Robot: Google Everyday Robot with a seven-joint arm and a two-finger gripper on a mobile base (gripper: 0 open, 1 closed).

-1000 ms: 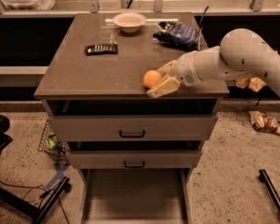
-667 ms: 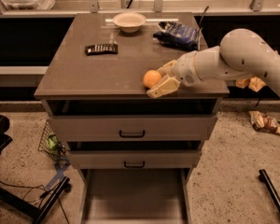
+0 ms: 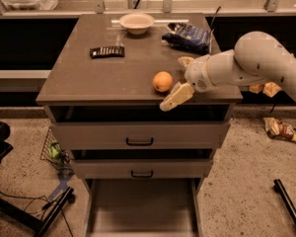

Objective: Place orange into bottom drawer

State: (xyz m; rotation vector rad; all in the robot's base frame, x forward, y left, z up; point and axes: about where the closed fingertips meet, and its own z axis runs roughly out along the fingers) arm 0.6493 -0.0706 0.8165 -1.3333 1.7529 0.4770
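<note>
The orange (image 3: pixel 162 81) sits on the cabinet top near its front edge, right of the middle. My gripper (image 3: pixel 180 80) is at its right side, open. One finger (image 3: pixel 175 98) reaches past the front edge and the other finger (image 3: pixel 186 61) lies behind; the orange is just left of the gap, not gripped. The bottom drawer (image 3: pixel 143 209) is pulled out below, showing a bare flat floor and side rails. The two upper drawers are shut.
On the cabinet top (image 3: pixel 89 78) there are a white bowl (image 3: pixel 136 21) at the back, a dark blue bag (image 3: pixel 188 36) at the back right and a black snack bar at the left. Snack packets (image 3: pixel 280 129) lie on the floor at right. Cables and a basket (image 3: pixel 53 152) are at left.
</note>
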